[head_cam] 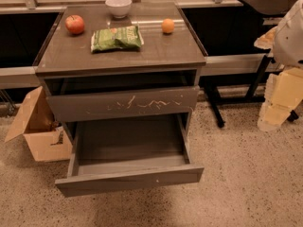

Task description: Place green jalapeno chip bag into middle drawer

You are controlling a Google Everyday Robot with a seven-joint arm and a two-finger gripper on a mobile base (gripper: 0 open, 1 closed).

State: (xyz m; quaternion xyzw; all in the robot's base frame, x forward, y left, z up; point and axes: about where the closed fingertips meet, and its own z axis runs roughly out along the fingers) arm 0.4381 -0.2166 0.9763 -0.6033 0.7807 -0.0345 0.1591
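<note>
The green jalapeno chip bag lies flat on top of the grey cabinet, between a red apple and an orange. The middle drawer is pulled far out below; its plain front bears a tiny pale speck and nothing shows inside it. The drawer above it, with a scratched front, is only slightly out. My gripper hangs at the far right of the view, pale yellow under the white arm housing, well away from the cabinet and higher than its top. It holds nothing that I can see.
A red apple, a white bowl and an orange also stand on the cabinet top. An open cardboard box sits on the floor left of the cabinet. A black table with legs stands at the right.
</note>
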